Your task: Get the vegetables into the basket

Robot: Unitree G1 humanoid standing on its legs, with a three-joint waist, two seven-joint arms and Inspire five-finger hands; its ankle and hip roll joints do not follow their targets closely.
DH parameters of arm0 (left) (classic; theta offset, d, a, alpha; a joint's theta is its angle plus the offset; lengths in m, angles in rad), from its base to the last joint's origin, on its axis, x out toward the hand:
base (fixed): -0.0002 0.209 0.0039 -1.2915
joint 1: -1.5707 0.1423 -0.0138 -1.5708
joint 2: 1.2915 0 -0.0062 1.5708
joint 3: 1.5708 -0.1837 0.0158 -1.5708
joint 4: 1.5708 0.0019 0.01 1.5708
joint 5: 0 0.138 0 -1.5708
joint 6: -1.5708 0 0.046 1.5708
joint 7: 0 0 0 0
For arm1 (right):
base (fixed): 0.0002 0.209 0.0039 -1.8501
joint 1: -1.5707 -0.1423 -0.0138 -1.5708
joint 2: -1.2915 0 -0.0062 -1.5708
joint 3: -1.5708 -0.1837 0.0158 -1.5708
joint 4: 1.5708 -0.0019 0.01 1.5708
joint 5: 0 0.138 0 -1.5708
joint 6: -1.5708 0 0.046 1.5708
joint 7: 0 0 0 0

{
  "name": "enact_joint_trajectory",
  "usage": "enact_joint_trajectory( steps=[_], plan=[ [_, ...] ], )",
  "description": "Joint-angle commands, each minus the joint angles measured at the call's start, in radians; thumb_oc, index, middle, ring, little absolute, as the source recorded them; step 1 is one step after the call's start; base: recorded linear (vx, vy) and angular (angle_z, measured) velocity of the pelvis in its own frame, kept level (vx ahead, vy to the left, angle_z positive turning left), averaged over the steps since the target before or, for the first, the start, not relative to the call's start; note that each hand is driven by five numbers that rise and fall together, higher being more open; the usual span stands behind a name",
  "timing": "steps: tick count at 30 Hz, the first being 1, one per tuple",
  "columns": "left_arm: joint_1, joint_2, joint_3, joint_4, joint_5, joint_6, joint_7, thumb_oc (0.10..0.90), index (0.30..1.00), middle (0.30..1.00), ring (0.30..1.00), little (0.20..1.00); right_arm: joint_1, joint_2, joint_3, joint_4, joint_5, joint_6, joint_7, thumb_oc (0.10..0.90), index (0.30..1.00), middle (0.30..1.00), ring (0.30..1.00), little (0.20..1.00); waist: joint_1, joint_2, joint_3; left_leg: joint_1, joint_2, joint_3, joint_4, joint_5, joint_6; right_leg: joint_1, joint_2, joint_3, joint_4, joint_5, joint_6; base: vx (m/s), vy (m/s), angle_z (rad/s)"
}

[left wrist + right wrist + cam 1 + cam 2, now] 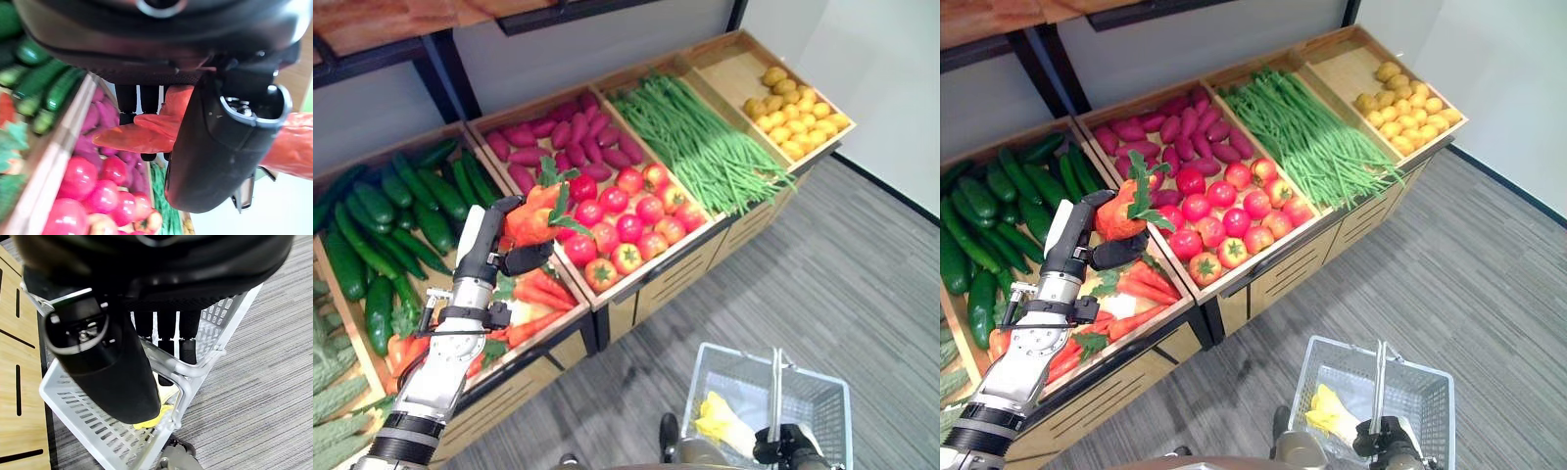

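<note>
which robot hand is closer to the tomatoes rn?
Left. The left robot hand holds a carrot up beside the tomatoes, at the crate's edge. The right robot hand is down at the basket handle, across the floor from them.

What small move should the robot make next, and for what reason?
Probably swing the left hand toward the basket. It is shut on a carrot with green leaves, lifted above the carrot bin, while the right hand holds the basket's handle low to the right, with something yellow inside.
</note>
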State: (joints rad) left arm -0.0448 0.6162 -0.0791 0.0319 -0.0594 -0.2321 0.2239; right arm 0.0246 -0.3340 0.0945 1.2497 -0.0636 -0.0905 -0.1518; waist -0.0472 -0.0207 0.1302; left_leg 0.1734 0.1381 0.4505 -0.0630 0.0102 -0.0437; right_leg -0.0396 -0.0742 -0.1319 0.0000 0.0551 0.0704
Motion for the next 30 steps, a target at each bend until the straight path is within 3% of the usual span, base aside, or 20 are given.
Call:
enact_joint_trajectory(
  steps=[1, 3, 8, 9, 10, 11, 12, 13, 14, 15, 21, 27, 30],
  plan=[
    [-0.083, 0.021, 0.062, -0.120, -0.032, -0.101, 0.015, 0.400, 0.300, 0.300, 0.300, 0.300, 0.021, -0.051, 0.035, 0.032, -0.011, -0.011, -0.023, 0.400, 0.300, 0.300, 0.300, 0.300, -0.003, -0.035, -0.049, -0.081, -0.020, -0.056, 0.013, 0.015, -0.036, 0.024, -0.058, -0.041, 0.008, -0.002, 0.066, -0.01, -0.192, -0.12],
    [-0.096, -0.008, 0.046, -0.128, -0.066, -0.103, 0.011, 0.400, 0.300, 0.300, 0.300, 0.300, 0.023, -0.069, 0.028, 0.028, -0.002, -0.012, -0.029, 0.400, 0.300, 0.300, 0.300, 0.300, -0.016, -0.011, -0.041, -0.090, 0.011, -0.067, 0.027, 0.034, -0.057, 0.027, -0.031, -0.042, 0.016, -0.024, 0.044, -0.03, -0.273, -0.15],
    [-0.127, -0.023, 0.015, -0.128, -0.077, -0.106, 0.009, 0.400, 0.300, 0.300, 0.300, 0.300, 0.021, -0.090, 0.028, 0.026, 0.008, -0.018, -0.034, 0.400, 0.300, 0.300, 0.300, 0.300, -0.021, 0.005, -0.025, -0.126, 0.044, -0.103, 0.103, 0.046, -0.084, 0.044, -0.003, -0.046, 0.013, -0.043, 0.015, -0.03, -0.176, -0.01],
    [-0.130, -0.024, 0.002, -0.131, -0.070, -0.104, 0.010, 0.400, 0.300, 0.300, 0.300, 0.300, 0.010, -0.100, 0.029, 0.026, 0.013, -0.019, -0.042, 0.400, 0.300, 0.300, 0.300, 0.300, -0.007, 0.010, -0.015, -0.138, 0.031, -0.191, 0.116, 0.062, -0.090, 0.049, 0.006, -0.026, 0.010, -0.045, 0.010, -0.01, -0.071, -0.01],
    [-0.131, -0.024, 0.002, -0.130, -0.070, -0.104, 0.010, 0.400, 0.300, 0.300, 0.300, 0.300, 0.009, -0.100, 0.028, 0.026, 0.013, -0.019, -0.042, 0.400, 0.300, 0.300, 0.300, 0.300, -0.007, 0.010, -0.017, -0.142, 0.031, -0.192, 0.115, 0.066, -0.090, 0.046, 0.006, -0.027, 0.008, -0.042, 0.009, -0.01, -0.027, -0.13],
    [-0.130, -0.026, 0.001, -0.130, -0.066, -0.103, 0.013, 0.400, 0.300, 0.300, 0.300, 0.300, 0.003, -0.105, 0.031, 0.028, 0.016, -0.019, -0.042, 0.400, 0.300, 0.300, 0.300, 0.300, 0.005, 0.010, -0.010, -0.155, 0.009, -0.269, 0.111, 0.060, -0.087, 0.048, 0.006, -0.013, 0.005, -0.041, 0.009, -0.03, -0.018, -0.30],
    [-0.119, -0.029, 0.016, -0.136, -0.058, -0.102, 0.025, 0.400, 0.300, 0.300, 0.300, 0.300, -0.011, -0.110, 0.040, 0.034, 0.013, -0.020, -0.043, 0.400, 0.300, 0.300, 0.300, 0.300, 0.028, 0.004, -0.008, -0.190, -0.038, -0.417, 0.098, 0.027, -0.071, 0.036, 0.000, 0.022, -0.004, -0.030, 0.012, -0.04, -0.023, -0.35],
    [-0.113, -0.030, 0.027, -0.143, -0.054, -0.104, 0.033, 0.400, 0.300, 0.300, 0.300, 0.300, -0.018, -0.110, 0.047, 0.038, 0.009, -0.020, -0.042, 0.400, 0.300, 0.300, 0.300, 0.300, 0.038, 0.003, -0.010, -0.206, -0.053, -0.475, 0.089, 0.027, -0.064, 0.024, 0.001, 0.045, -0.009, -0.020, 0.014, -0.04, -0.024, -0.37],
    [-0.112, -0.030, 0.028, -0.144, -0.053, -0.104, 0.033, 0.400, 0.300, 0.300, 0.300, 0.300, -0.019, -0.110, 0.048, 0.039, 0.009, -0.020, -0.042, 0.400, 0.300, 0.300, 0.300, 0.300, 0.037, 0.003, -0.011, -0.207, -0.054, -0.476, 0.089, 0.027, -0.064, 0.023, 0.001, 0.044, -0.009, -0.020, 0.014, -0.02, 0.003, -0.81],
    [-0.100, -0.033, 0.043, -0.143, -0.051, -0.110, 0.044, 0.400, 0.300, 0.300, 0.300, 0.300, -0.025, -0.108, 0.062, 0.043, 0.001, -0.022, -0.038, 0.400, 0.300, 0.300, 0.300, 0.300, 0.048, 0.003, -0.011, -0.218, -0.074, -0.529, 0.088, 0.021, -0.053, 0.015, 0.008, 0.085, -0.013, -0.008, 0.017, 0.02, 0.034, -0.79],
    [-0.083, -0.019, 0.046, -0.159, -0.056, -0.113, 0.034, 0.400, 0.300, 0.300, 0.300, 0.300, -0.008, -0.097, 0.062, 0.040, -0.003, -0.021, -0.029, 0.400, 0.300, 0.300, 0.300, 0.300, 0.035, 0.003, -0.023, -0.161, -0.068, -0.454, 0.032, 0.014, -0.034, 0.021, -0.004, 0.101, -0.024, 0.005, 0.035, 0.01, 0.133, -0.48],
    [-0.070, 0.015, 0.058, -0.167, -0.038, -0.116, 0.025, 0.400, 0.300, 0.300, 0.300, 0.300, -0.006, -0.067, 0.070, 0.037, -0.010, -0.016, -0.016, 0.400, 0.300, 0.300, 0.300, 0.300, 0.030, -0.025, -0.019, -0.130, -0.108, -0.374, 0.022, -0.018, 0.003, -0.026, -0.047, 0.166, 0.009, 0.038, 0.082, -0.04, 0.193, -0.41],
    [-0.068, 0.025, 0.051, -0.159, -0.025, -0.119, 0.023, 0.400, 0.300, 0.300, 0.300, 0.300, -0.014, -0.047, 0.080, 0.024, -0.015, -0.016, -0.011, 0.400, 0.300, 0.300, 0.300, 0.300, 0.022, -0.045, -0.009, -0.124, -0.129, -0.319, 0.023, -0.033, 0.021, -0.071, -0.066, 0.206, 0.007, 0.090, 0.119, -0.12, 0.201, -0.34]
  ],
)
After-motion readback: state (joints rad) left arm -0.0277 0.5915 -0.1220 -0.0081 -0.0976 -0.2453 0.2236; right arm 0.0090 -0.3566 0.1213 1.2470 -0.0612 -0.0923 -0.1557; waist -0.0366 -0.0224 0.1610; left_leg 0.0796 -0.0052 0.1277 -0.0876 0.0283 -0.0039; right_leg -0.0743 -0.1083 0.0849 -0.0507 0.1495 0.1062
